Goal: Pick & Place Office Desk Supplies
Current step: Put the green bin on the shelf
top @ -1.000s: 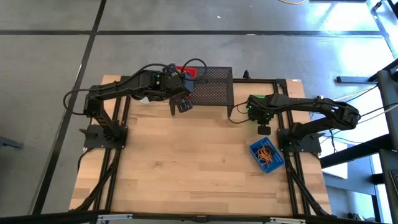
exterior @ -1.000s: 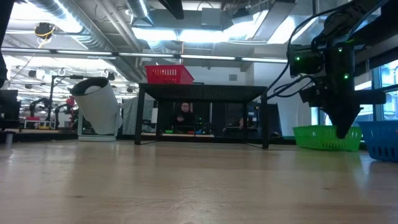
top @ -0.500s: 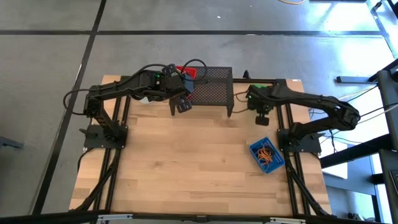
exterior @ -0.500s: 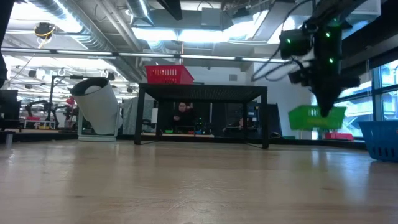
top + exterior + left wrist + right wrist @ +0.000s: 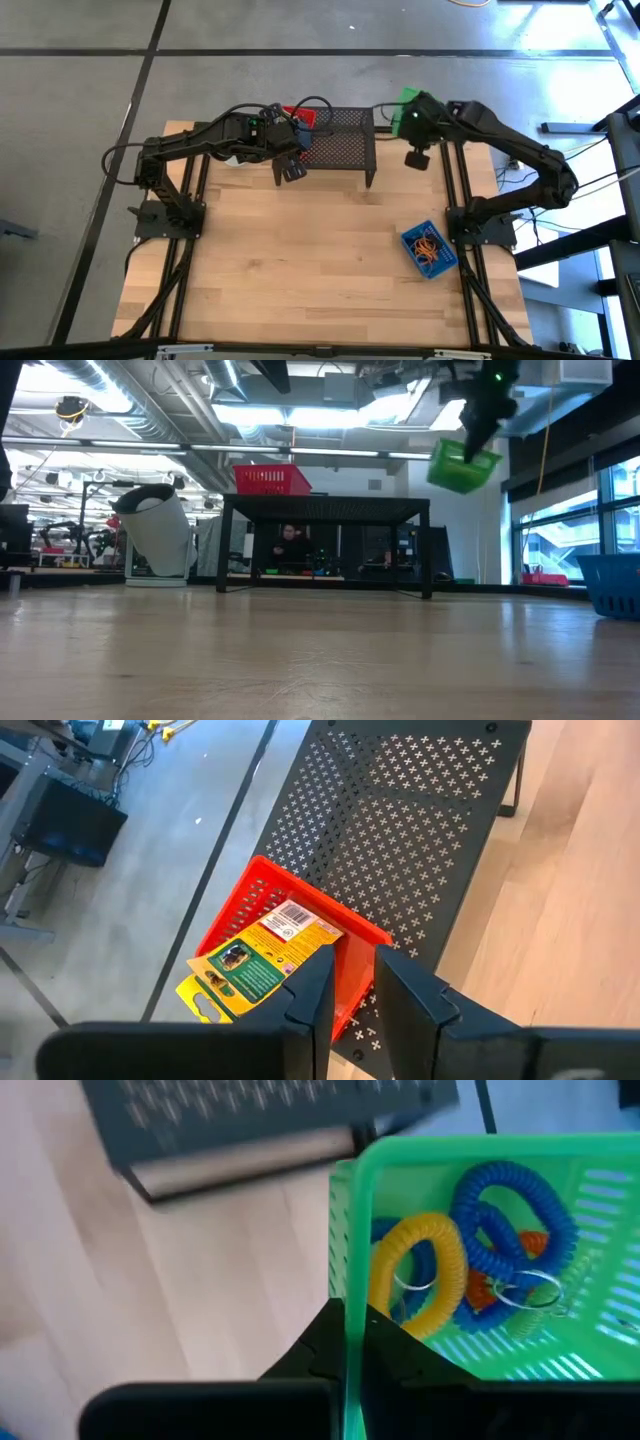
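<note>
Saw coiled loops (image 5: 510, 1210), blue, yellow and orange, some with metal rings, heaped inside the green bin (image 5: 440, 1150). Found that bin up in the air, tilted, clear of the table (image 5: 300, 260) and just beside the right end of the black perforated shelf (image 5: 340, 148). Noted the right gripper (image 5: 352, 1320) clamped on the bin's side wall, fingers pressed together with the thin green plastic between them; in the low view, saw the same gripper (image 5: 475, 445) reaching down from above, with the bin (image 5: 462, 465) hanging beneath it.

Spotted the yellow printed packets (image 5: 250, 965) lying in the red bin (image 5: 260, 885), which sat on top of the shelf (image 5: 400, 820) at its back left corner. Found the left gripper (image 5: 350, 985) still above the red bin, slightly open and holding nothing.

Saw a tangle of orange loops (image 5: 430, 245), with a few darker ones, in the blue bin (image 5: 408, 240), resting on the table near the right arm's base, well apart from the shelf.
</note>
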Action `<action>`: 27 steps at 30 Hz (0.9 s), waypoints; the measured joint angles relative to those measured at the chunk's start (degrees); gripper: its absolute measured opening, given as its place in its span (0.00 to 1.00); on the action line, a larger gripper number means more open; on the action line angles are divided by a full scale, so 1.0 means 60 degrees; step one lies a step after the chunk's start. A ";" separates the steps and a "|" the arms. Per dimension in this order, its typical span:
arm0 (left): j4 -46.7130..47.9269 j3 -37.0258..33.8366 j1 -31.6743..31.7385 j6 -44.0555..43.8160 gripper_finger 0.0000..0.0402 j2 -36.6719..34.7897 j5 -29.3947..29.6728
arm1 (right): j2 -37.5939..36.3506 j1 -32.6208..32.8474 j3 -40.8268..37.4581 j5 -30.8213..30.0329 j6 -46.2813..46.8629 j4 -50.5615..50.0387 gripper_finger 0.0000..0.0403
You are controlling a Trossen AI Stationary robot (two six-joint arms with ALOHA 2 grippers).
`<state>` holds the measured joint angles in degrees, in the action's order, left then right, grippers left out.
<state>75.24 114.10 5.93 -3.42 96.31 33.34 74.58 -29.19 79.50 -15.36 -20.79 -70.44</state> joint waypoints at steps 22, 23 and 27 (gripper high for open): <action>0.0000 0.0000 0.0007 0.0323 0.16 0.0000 0.0004 | 0.4326 0.1305 0.3937 0.1320 0.1615 0.0049 0.03; 0.0000 0.0000 0.0007 0.0306 0.16 0.0000 0.0004 | 0.4428 0.1366 0.3954 0.1321 0.1605 0.0074 0.03; 0.0000 0.0000 0.0007 0.0299 0.15 0.0000 0.0004 | 0.4713 0.1626 0.3954 0.1631 0.1539 0.0228 0.03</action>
<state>75.24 114.10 5.98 -1.63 96.31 33.36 102.85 -19.43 103.22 -5.58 -11.55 -69.07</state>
